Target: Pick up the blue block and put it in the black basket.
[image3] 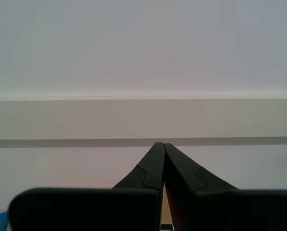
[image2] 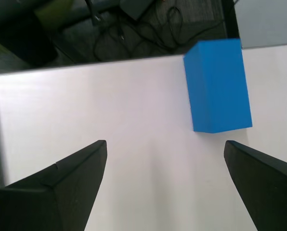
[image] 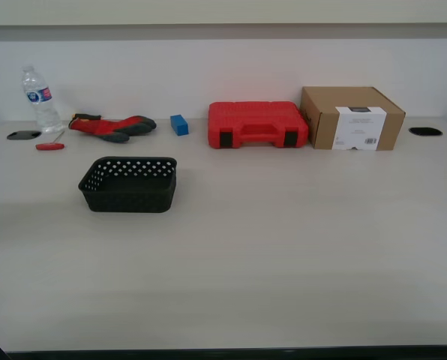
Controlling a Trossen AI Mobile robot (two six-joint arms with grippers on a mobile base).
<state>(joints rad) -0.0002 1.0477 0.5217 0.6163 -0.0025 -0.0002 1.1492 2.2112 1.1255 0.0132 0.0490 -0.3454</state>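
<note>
My first gripper (image2: 165,180) is wide open above a blue block (image2: 218,86) near the table (image2: 110,120) edge; a clumsy close could push it off. Another small blue block (image: 179,124) stands at 1 o'clock from the basket (image: 129,184). My second gripper (image3: 162,166) is closed and empty, facing the wall (image3: 143,48).

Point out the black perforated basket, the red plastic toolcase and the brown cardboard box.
black perforated plastic basket (image: 126,196): exterior view, front wall.
red plastic toolcase (image: 246,115): exterior view, lid top.
brown cardboard box (image: 322,129): exterior view, front face.
</note>
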